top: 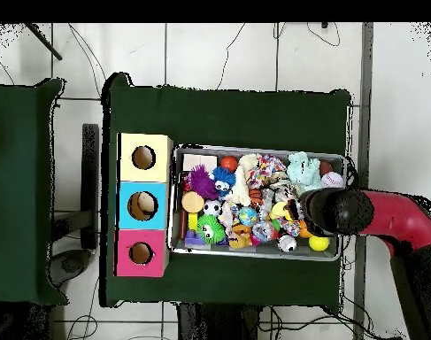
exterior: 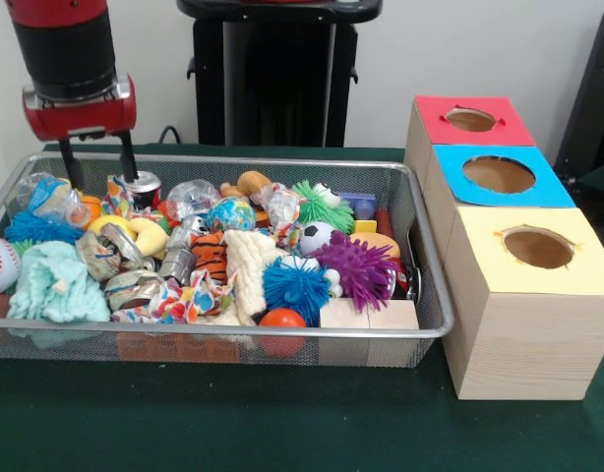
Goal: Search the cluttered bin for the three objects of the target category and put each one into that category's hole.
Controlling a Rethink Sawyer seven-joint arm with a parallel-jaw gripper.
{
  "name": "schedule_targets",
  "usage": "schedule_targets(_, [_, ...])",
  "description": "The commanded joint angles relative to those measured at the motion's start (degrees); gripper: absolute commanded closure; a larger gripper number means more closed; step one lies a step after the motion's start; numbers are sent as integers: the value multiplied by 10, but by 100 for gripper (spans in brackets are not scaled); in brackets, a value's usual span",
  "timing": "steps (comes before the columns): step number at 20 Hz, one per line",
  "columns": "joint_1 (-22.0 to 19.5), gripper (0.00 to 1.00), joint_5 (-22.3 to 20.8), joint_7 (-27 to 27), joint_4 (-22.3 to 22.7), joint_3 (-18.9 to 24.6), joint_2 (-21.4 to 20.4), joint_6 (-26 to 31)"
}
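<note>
Three boxes [exterior: 499,236] with holes stand beside the bin [exterior: 435,324]; no bottle is seen in any hole, so sorting seems hardly begun. Crumpled clear bottles [exterior: 192,199] lie among toys along the bin's far edge. The gripper [exterior: 97,162], fingers spread and empty, hangs over the far left corner.

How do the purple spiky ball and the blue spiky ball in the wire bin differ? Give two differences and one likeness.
Colour: the purple spiky ball is purple all over; the blue spiky ball is blue with a white patch on top.
Place: in the front view the purple one lies nearer the boxes, the blue one nearer the bin's front wall, beside an orange ball.
Both are covered in soft spikes.
</note>
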Motion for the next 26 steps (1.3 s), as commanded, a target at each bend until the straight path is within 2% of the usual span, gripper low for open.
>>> schedule_targets(1, [-28, 0, -58, -210, -2, 42, 46, 7])
schedule_targets(8, [-80, 0, -49, -249, 28, 74, -24, 48])
schedule_targets(15, [-112, 0, -38, -273, 35, 96, -66, 73])
schedule_targets(18, [-117, 0, -49, -265, 43, 95, -56, 56])
schedule_targets(20, [-122, 0, -54, -249, 50, 99, -47, 15])
schedule_targets(26, [-119, 0, -73, -252, 51, 81, -5, 11])
